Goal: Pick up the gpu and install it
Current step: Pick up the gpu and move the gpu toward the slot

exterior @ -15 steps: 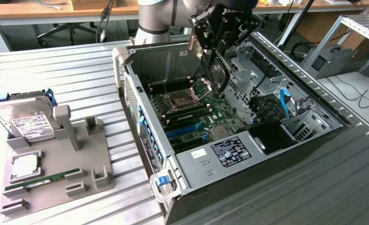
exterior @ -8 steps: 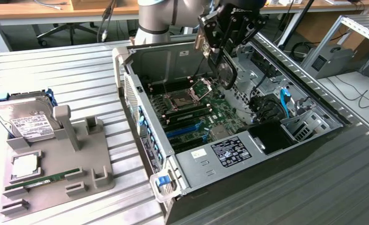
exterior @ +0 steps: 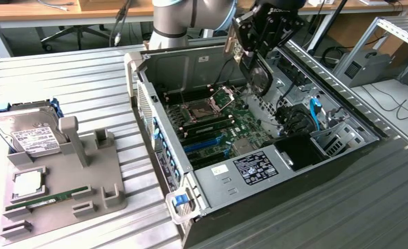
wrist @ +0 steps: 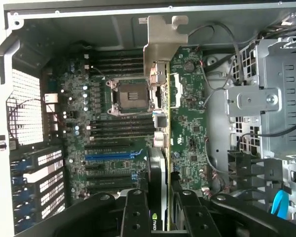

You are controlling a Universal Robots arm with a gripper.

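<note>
- The pincer (exterior: 253, 44) of the robot arm (exterior: 183, 15) holds the gpu (exterior: 257, 75) by its upper part; the black card hangs on edge above the open computer case (exterior: 259, 176), over the far side of the case as the exterior view shows it, and is clear of the motherboard (exterior: 214, 122) below.
- In the wrist view the pincer (wrist: 158, 210) is closed narrowly on the gpu (wrist: 158, 168), with dark fingers (wrist: 135, 212) on either face; the card is seen edge-on, and its pale metal bracket (wrist: 160, 47) is at the end away from the grip, near the case wall.
- Beneath the card is the green board, with the bare processor socket (wrist: 130, 96) and a blue slot (wrist: 111, 155) beside it; the card touches neither.
- The case lies on its side on the slatted metal table (exterior: 72, 78), toward the exterior view's right.
- A grey holder (exterior: 93, 176) sits near the table's edge at the exterior view's left; it carries a silver hard drive (exterior: 27, 135) propped upright and a green memory stick (exterior: 48, 199) lying flat.
</note>
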